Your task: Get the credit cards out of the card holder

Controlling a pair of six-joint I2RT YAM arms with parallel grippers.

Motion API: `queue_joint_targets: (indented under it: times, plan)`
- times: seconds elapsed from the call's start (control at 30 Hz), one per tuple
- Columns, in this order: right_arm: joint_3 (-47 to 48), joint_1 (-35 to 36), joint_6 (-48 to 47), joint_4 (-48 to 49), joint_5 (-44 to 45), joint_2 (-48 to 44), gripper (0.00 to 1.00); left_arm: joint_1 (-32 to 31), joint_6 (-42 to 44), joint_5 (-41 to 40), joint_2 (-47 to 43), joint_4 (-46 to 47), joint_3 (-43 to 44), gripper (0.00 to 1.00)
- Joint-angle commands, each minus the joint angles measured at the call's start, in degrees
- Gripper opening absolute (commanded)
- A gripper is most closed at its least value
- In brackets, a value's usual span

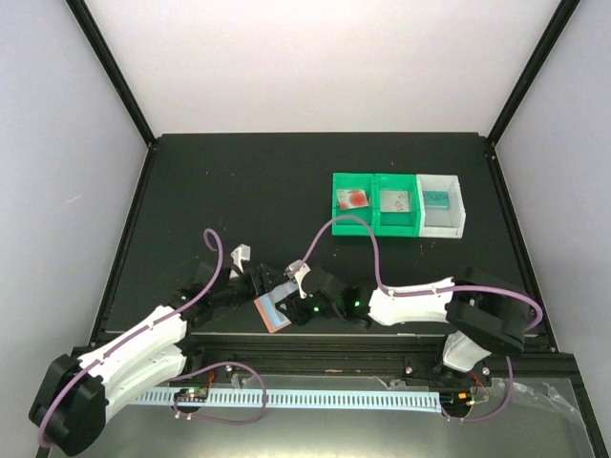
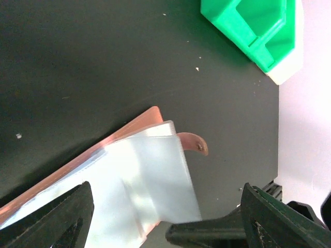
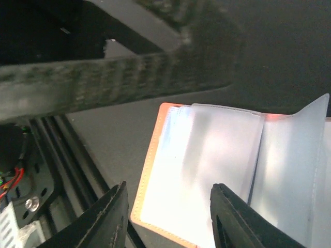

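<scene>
The open holder (image 1: pixel 272 312) lies slantwise at the bench's (image 1: pixel 248 191) near edge, beneath the wide-spread left gripper (image 2: pixel 166 191) and the nearer right gripper (image 3: pixel 169 188) (half spread), which straddles its pockets.

One card holder (image 1: pixel 274 312), two green bins (image 1: pixel 335 194) (image 1: pixel 397 225), one white bin (image 1: pixel 445 227), and perhaps three cards (image 1: pixel 351 198)

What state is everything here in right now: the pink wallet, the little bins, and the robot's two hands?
salmon-pink leather-like bifold card holder: lying open, pale pockets up, snap tab undone.
left green plastic bin: holds a whitish card with reddish marks.
middle green plastic bin: holds a pale card.
white plastic bin: something teal inside.
left hand: open, straddling the holder.
right hand: open, over the holder.
</scene>
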Motion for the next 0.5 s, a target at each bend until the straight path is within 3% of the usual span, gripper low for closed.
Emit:
queue_joint_targets:
  times: [0.0,0.13,0.47]
  plan:
    - [3.68,0.80,-2.34,-3.03,3.97,3.70,0.48,1.55,-3.20,0.24,-3.90,1.02,-3.07,0.80]
    - [3.61,1.37,-2.21,-3.25,8.87,6.64,0.48,1.97,-6.40,1.92,-5.42,5.39,-6.72,0.80]
    - [1.90,1.41,-1.93,-0.88,13.47,10.02,0.39,2.02,-5.96,3.30,-2.53,5.78,-6.60,0.84]
